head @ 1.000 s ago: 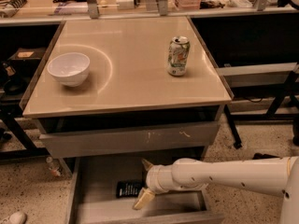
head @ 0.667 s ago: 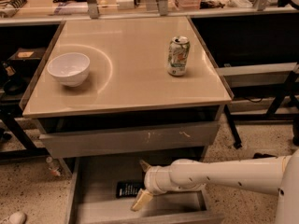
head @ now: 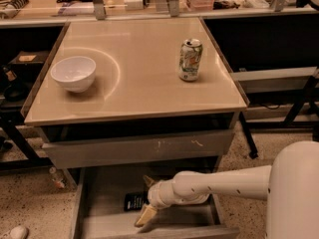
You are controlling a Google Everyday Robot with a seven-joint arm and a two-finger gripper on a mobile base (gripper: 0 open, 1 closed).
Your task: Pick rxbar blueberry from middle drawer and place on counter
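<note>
I see the rxbar blueberry [head: 134, 201] lying flat on the floor of the open middle drawer [head: 102, 205], towards the middle of the drawer. It is a small dark wrapper with pale print that I cannot read.

Just to its right sits my gripper [head: 146, 199], low inside the drawer. Its two tan fingers [head: 144, 216] are spread apart and hold nothing, one above the bar's level and one below it. I cannot tell whether either finger touches the wrapper. The white arm [head: 224, 183] reaches in from the right across the drawer's right side.

Above the drawer, the grey drawer front [head: 139, 147] with pale scratches overhangs its back part. On the beige counter [head: 149, 98] stand a white bowl [head: 74, 73] at the left and a green-and-white can [head: 190, 59] at the right, well apart. A cluttered bench [head: 50, 6] runs behind.
</note>
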